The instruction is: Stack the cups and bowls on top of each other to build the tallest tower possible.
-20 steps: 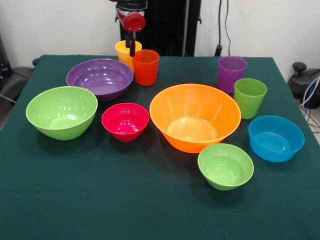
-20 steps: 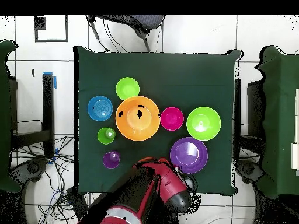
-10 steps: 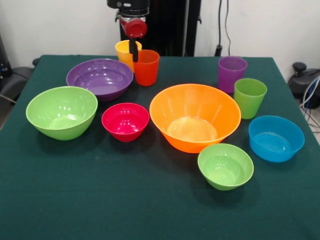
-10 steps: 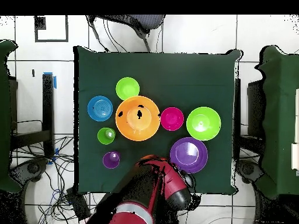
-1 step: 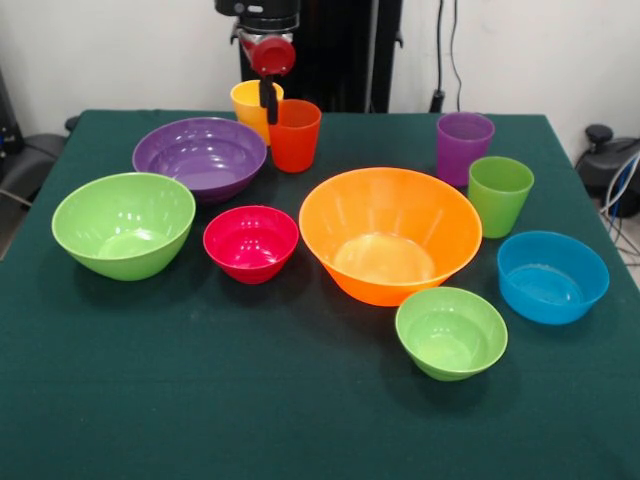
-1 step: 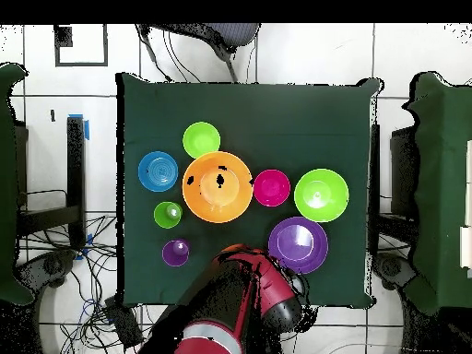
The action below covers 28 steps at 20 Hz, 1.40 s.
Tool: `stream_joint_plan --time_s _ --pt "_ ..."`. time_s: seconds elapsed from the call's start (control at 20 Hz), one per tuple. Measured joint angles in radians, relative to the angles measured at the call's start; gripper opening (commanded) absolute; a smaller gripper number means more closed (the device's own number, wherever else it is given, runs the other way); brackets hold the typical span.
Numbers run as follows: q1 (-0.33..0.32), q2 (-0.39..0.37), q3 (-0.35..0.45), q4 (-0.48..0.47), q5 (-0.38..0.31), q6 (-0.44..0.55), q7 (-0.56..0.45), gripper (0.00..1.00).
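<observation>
No tower is yet built: every vessel is seen standing apart on the green-covered bench [image 5: 300,420]. The claw [image 5: 267,108] is seen at the upper centre of the front view, a dark finger hanging between the yellow cup [image 5: 247,103] and the orange-red cup [image 5: 292,135], seemingly against the latter's rim. Whether it is released or clenched cannot be told, and no hold on either cup can be confirmed.

The orange bowl [image 5: 390,235] is placed at the frame's centre, the purple bowl [image 5: 200,157] at upper left, the large green bowl [image 5: 124,224] at left, the magenta bowl [image 5: 251,243] between the large green and orange ones, the small green bowl [image 5: 451,332] at lower right, and the blue bowl [image 5: 552,276] at right.

A risk is judged to lie in the two crowded cups: one may be tipped or dragged while the other is lifted. The purple bowl, just beside them, may also be nudged.
</observation>
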Motion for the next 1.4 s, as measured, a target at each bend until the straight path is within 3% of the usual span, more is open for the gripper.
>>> stream_joint_plan --time_s 1.4 --pt "0.008 -0.004 0.0 0.037 -0.014 0.0 0.0 1.0"
